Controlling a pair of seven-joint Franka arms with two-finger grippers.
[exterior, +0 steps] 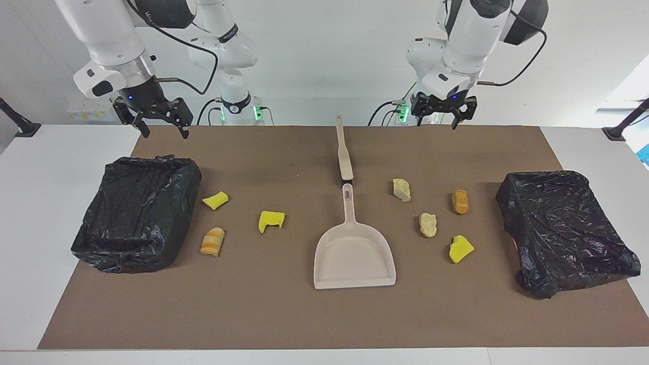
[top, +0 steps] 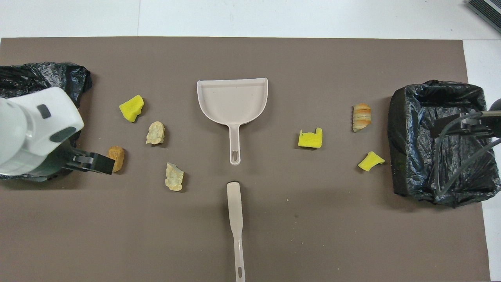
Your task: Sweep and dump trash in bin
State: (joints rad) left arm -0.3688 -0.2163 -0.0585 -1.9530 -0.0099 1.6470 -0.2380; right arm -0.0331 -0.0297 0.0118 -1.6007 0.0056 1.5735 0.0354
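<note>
Right end effector (exterior: 159,126) released, empty, waiting raised over the mat edge by its bin (exterior: 137,213). Three trash scraps (exterior: 271,221) lie beside that bin; brush (exterior: 344,150) and dustpan (exterior: 353,252) lie in line mid-tabletop. Four more scraps (exterior: 428,224) sit toward the other bin (exterior: 563,230). Left end effector (exterior: 439,116) released, empty, raised near the scraps on its side. Likely step: grasp the brush low on its handle, squarely. Open mat all round the tools; scraps are well apart from the tabletop edges.
</note>
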